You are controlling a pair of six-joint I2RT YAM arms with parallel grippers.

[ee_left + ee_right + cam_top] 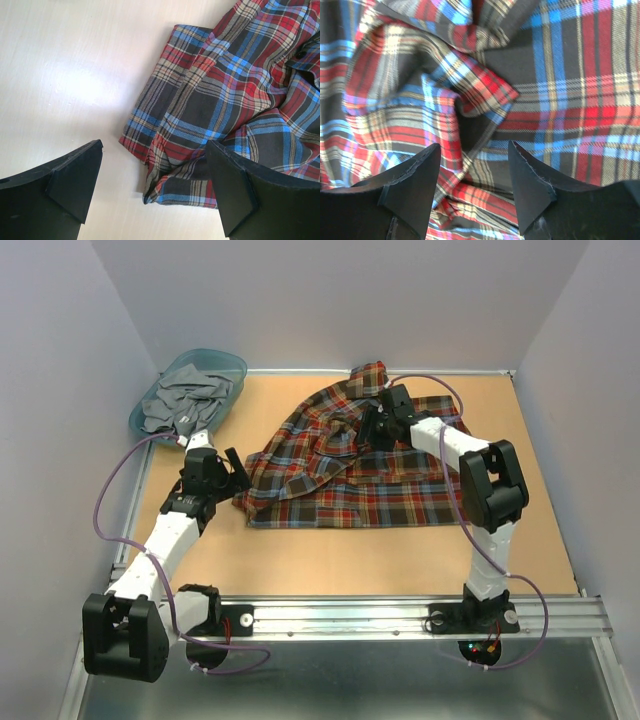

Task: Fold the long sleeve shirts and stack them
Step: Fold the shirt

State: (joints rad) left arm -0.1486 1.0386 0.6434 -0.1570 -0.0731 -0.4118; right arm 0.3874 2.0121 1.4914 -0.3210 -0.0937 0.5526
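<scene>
One long sleeve shirt (340,475), in red, brown, navy and yellow plaid, lies crumpled on the tan table, its lower part spread flat toward the front. My left gripper (237,473) is open at the shirt's left edge. In the left wrist view the shirt's folded corner (210,110) lies on the table between the open gripper's (155,150) fingers (75,185). My right gripper (372,430) hangs over the bunched upper middle of the shirt. In the right wrist view it (474,150) is open, with rumpled plaid folds (465,95) under and between its jaws.
A teal plastic basket (232,364) stands at the back left corner with grey clothes (185,400) piled in it and hanging over its near rim. White walls close in the table on three sides. A metal rail (400,615) runs along the near edge.
</scene>
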